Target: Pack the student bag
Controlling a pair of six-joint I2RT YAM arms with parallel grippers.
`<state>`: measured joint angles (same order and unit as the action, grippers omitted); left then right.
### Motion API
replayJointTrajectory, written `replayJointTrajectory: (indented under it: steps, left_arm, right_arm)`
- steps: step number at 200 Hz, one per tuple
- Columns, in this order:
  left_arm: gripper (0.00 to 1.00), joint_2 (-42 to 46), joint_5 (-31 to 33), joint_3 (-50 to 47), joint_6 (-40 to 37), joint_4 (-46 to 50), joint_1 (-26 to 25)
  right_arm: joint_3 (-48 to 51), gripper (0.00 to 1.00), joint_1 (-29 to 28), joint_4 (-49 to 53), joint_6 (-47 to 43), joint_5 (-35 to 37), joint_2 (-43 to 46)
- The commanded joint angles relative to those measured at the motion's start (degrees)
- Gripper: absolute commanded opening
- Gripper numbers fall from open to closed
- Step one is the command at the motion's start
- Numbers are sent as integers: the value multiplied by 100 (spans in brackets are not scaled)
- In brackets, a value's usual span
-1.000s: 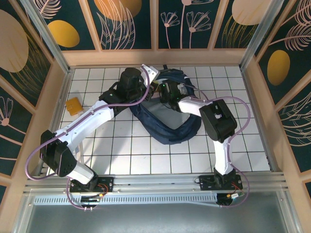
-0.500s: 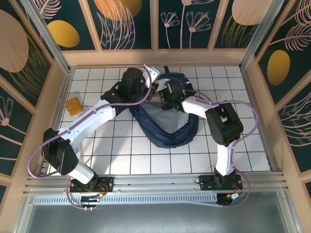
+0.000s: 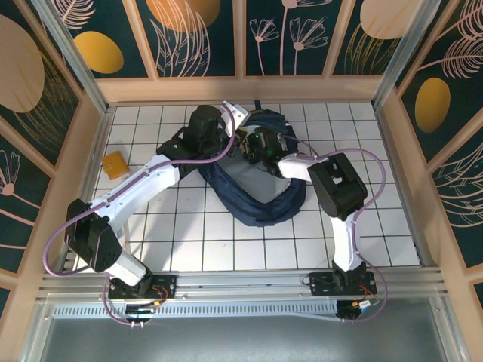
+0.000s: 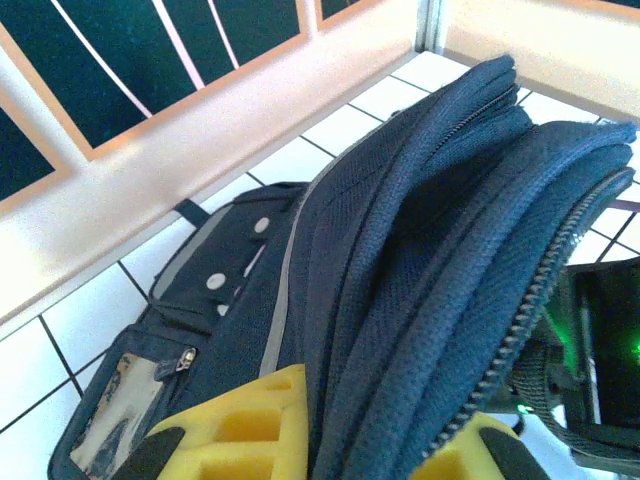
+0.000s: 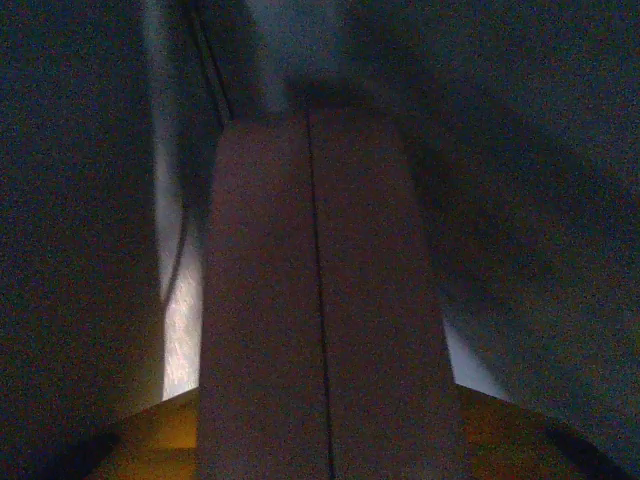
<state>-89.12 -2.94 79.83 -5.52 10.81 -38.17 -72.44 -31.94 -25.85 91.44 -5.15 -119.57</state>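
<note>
your right gripper (image 3: pixel 251 148) has narrowed inside the student bag (image 3: pixel 260 200), hold unclear; left gripper (image 4: pixel 350 440) stays pinched on the rim, keeping packing possible.

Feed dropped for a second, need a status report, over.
Left end effector shut on student bag rim. Right end effector inside bag, jaws unclear in the dark. Flat tan item ahead of it. Orange packet out on table.

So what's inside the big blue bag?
The right tool reaches into the blue bag, where a pinkish flat block sits amid dark fabric. It is too dim to say what it is, and anything deeper is covered.
</note>
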Motion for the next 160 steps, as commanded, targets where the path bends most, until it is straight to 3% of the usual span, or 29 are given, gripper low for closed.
replayJointTrajectory:
  steps: [1,20,39,70,82,125,160]
  left_arm:
    - [0,255,-427,286,133,-1048,-15]
    - [0,272,-380,321,60,-1006,-10]
    - [0,273,-250,326,-11,-1006,-13]
    - [0,130,72,356,-40,-1017,-14]
    - [0,26,198,357,-84,-1078,-2]
    - [0,-446,356,626,-134,-1109,95]
    - [0,-643,346,772,-200,-1056,120]
  right_arm:
    - [-426,34,271,-1114,-469,277,-353]
    - [-631,40,416,-1113,-961,230,-572]
    - [-642,55,516,-550,-932,231,-518]
    - [-864,67,444,1557,-938,696,-4]
    - [-959,77,430,2242,-881,786,176]
    - [-625,76,500,2911,-547,-169,699]
    - [-267,76,584,3194,-1136,-422,1174]
